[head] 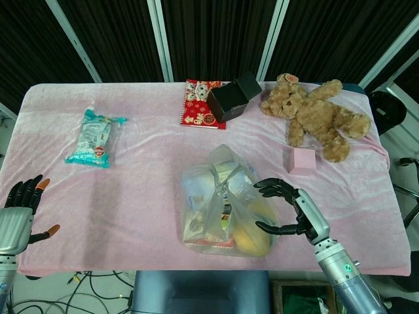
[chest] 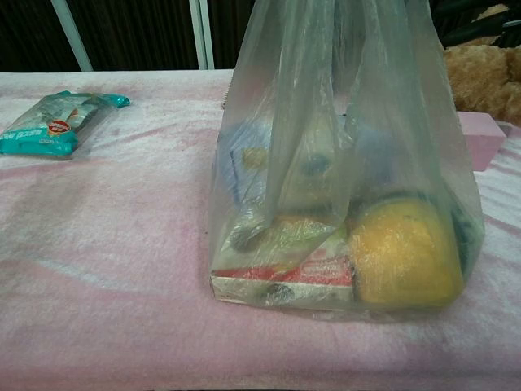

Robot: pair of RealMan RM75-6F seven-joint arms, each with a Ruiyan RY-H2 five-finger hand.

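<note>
A clear plastic bag point(head: 226, 203) full of groceries stands near the table's front edge, filling the chest view as bag point(chest: 342, 163). Inside it I see a yellow round item point(chest: 403, 252) and a flat red and white box point(chest: 281, 281). My right hand point(head: 288, 206) hovers at the bag's right side, fingers spread and curved toward it, touching or nearly touching the plastic and holding nothing. My left hand point(head: 23, 206) is at the table's front left corner, fingers apart and empty. The chest view shows only part of my right hand.
A teal snack packet point(head: 97, 137) lies at the left. At the back are a red booklet point(head: 196, 104), a black box point(head: 234, 96) and a brown teddy bear point(head: 317, 114). A small pink block point(head: 302, 160) sits right of the bag. A pink cloth point(head: 131, 196) covers the table.
</note>
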